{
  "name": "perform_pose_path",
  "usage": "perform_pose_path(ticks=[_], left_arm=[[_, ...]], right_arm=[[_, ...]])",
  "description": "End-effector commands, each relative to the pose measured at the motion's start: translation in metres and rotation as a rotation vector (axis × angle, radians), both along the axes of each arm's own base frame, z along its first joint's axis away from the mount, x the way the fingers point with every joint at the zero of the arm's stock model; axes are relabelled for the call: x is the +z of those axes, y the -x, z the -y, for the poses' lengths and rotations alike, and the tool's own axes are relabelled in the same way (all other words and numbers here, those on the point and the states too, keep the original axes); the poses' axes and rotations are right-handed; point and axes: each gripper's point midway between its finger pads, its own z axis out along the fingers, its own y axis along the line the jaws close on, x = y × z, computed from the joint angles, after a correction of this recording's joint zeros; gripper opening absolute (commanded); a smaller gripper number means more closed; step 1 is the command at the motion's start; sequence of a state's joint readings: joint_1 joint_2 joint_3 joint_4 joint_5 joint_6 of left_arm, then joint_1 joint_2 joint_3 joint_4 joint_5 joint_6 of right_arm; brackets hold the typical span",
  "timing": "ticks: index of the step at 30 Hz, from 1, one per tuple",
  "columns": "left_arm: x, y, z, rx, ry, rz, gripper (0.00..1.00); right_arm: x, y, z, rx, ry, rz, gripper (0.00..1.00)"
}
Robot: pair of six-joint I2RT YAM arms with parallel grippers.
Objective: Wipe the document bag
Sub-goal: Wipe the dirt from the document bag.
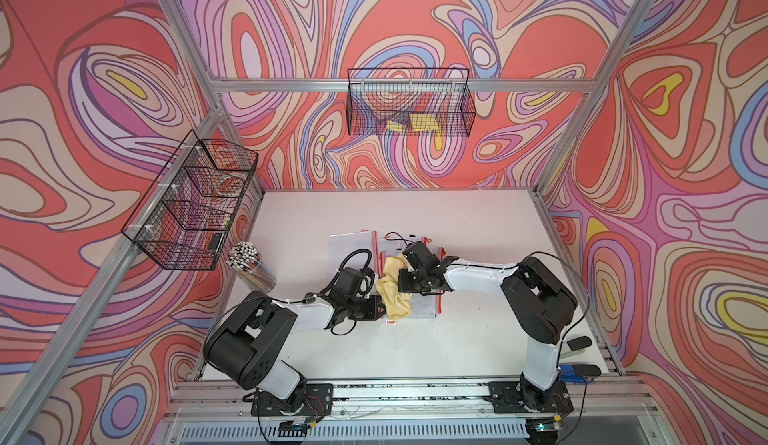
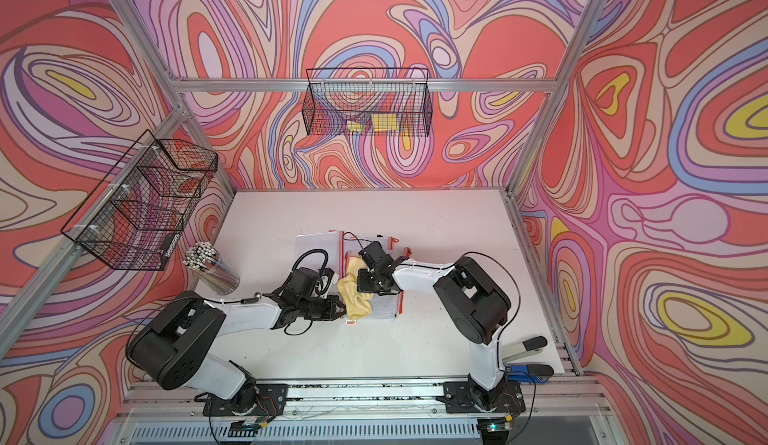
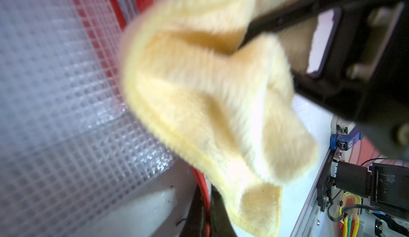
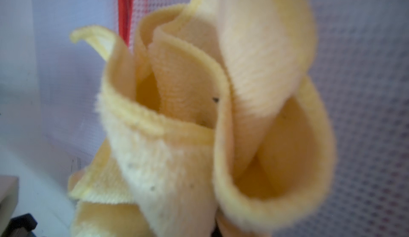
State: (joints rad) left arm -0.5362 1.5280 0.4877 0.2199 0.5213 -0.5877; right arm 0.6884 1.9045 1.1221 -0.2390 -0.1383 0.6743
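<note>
In both top views: clamping the yellow cloth [image 1: 397,297] with 1 closed gripper, the right gripper [image 1: 402,279], over the mesh document bag [image 1: 424,308] lying flat on the counter [image 1: 457,339]. Left wrist view: pinching the bag's red edge, probably for steadying. Right wrist view: moving bunched cloth over the mesh, likely wiping.

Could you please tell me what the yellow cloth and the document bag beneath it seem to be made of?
The yellow cloth looks like microfibre or terry: fuzzy matte pile, limp folds, stitched hem. The document bag seems to be translucent plastic with a mesh grid, slightly glossy where light glints.
</note>
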Motion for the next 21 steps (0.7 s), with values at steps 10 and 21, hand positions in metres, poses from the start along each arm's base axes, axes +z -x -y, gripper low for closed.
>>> perform_pose_path(ticks=[10,21], left_arm=[[-0.029,0.025,-0.022,0.029,-0.105,-0.111,0.0],[-0.029,0.027,-0.022,0.024,-0.11,-0.117,0.0]], right_arm=[[-0.013,-0.001,0.032,-0.046,0.158,-0.053,0.0],[-0.039,-0.015,-0.024,-0.011,0.095,-0.068,0.0]])
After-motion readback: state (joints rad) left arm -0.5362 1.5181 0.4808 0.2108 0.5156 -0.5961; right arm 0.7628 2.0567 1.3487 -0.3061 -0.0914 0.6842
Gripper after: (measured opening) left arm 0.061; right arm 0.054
